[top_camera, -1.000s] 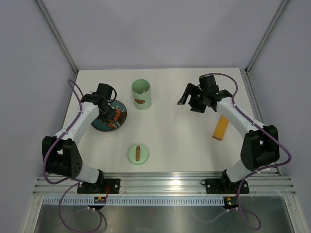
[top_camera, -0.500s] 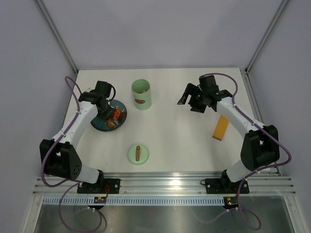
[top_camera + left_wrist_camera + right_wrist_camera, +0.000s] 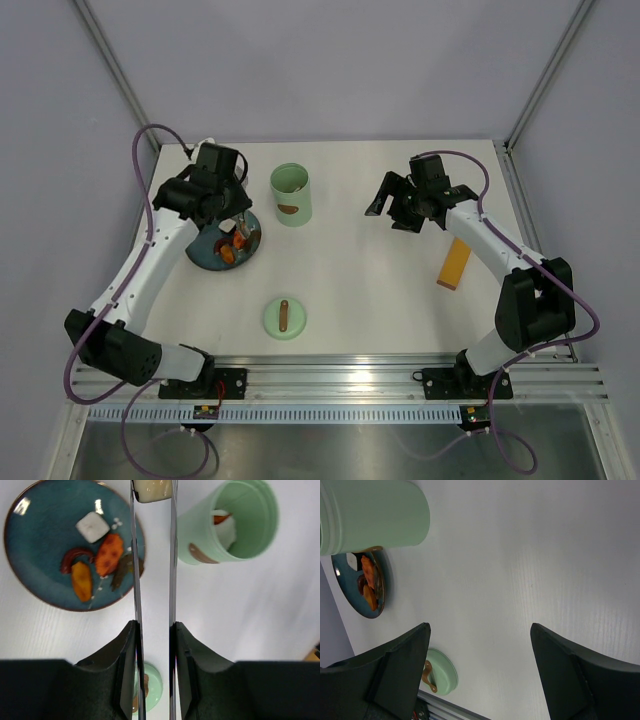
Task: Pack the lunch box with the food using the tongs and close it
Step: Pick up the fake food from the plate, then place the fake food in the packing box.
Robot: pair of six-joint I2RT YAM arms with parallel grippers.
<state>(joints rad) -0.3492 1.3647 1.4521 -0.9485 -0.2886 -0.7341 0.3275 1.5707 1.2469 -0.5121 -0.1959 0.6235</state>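
Observation:
My left gripper point(image 3: 153, 627) is shut on the silver tongs point(image 3: 133, 555), whose two arms run up the left wrist view. At their tips the tongs pinch a pale cream piece of food point(image 3: 152, 490), held between the blue plate point(image 3: 35, 555) and the mint-green lunch box point(image 3: 235, 555). The lunch box point(image 3: 291, 195) stands upright and uncovered with a white and an orange piece point(image 3: 223, 527) inside. Orange, red and white pieces point(image 3: 109, 554) lie on the plate. The green lid point(image 3: 284, 318) rests on the table nearer the arm bases. My right gripper point(image 3: 400, 205) hangs open with nothing in it, right of the box.
A flat orange-yellow strip point(image 3: 454, 262) lies on the table by the right arm. The plate point(image 3: 205, 258) sits just left of the lunch box. Metal frame posts and the rail run round the white table point(image 3: 360, 290).
My left arm has lifted off the plate and shifted up and right, its jaws squeezing the tongs tighter around the cream piece. The right arm has not moved.

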